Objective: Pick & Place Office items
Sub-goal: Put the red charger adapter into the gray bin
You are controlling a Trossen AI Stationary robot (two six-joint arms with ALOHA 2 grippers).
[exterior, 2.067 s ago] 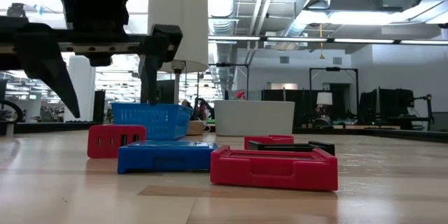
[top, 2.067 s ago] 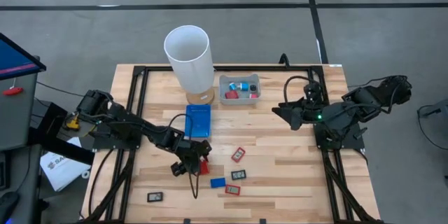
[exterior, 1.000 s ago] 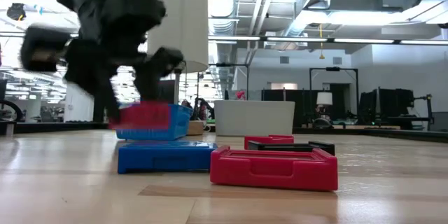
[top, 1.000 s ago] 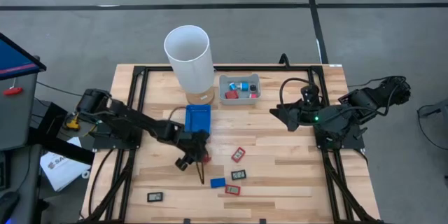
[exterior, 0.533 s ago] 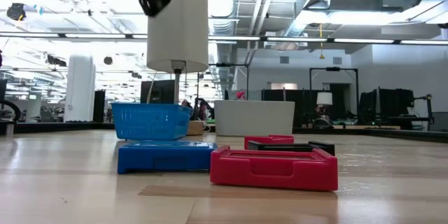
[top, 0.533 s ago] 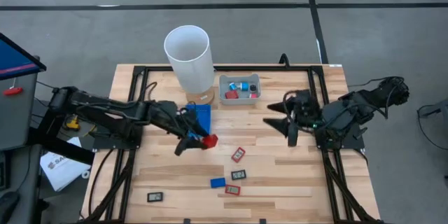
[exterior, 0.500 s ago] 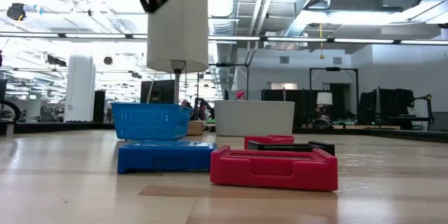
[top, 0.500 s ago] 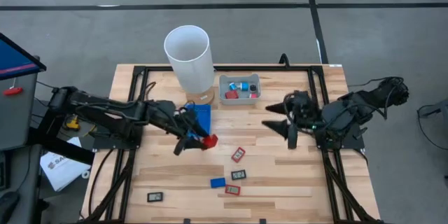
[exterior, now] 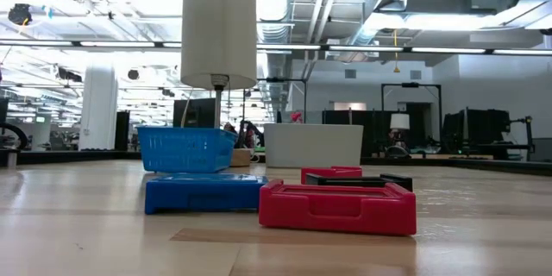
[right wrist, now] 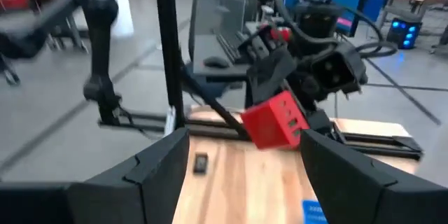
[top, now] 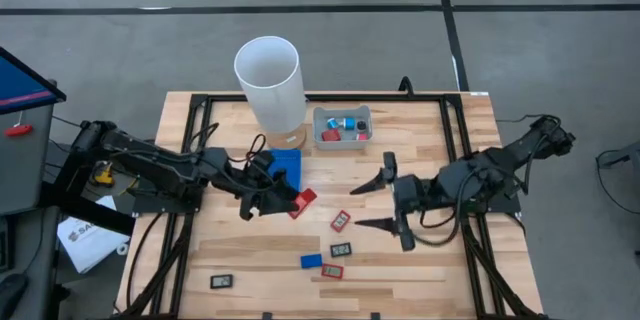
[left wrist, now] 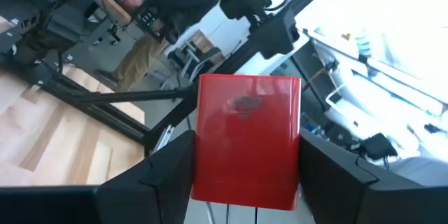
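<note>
My left gripper (top: 288,200) hangs above the table's middle, just near of the blue tray (top: 283,170), shut on a red rectangular office item (left wrist: 246,140). My right gripper (top: 378,203) stands open a little to the right of it, facing it with nothing between its fingers. The right wrist view shows the red item (right wrist: 275,120) in the left gripper ahead. More office items lie flat on the near half of the table: a red one (top: 341,221), a black one (top: 341,250), a blue one (top: 311,260), a red one (top: 332,271) and a black one (top: 221,281). My left gripper pinches the red item between its two fingers (left wrist: 168,175) by two opposite edges (left wrist: 201,164). The fingers come about level from the table's left. The item sticks out past the fingertips, flat face showing, lifted clear of the table.
A tall white cylinder (top: 268,80) stands at the far edge, with a small grey bin (top: 342,125) of coloured pieces to its right. In the low view a blue item (exterior: 203,193) and a red one (exterior: 336,205) lie up front. Black frame rails (top: 195,150) line both sides.
My left gripper has lifted the red item off the table, rolled and tipped up from pointing down to about level. My right gripper has moved toward the table's middle and near edge, rolling so its fingers spread far-to-near, and has stayed open.
</note>
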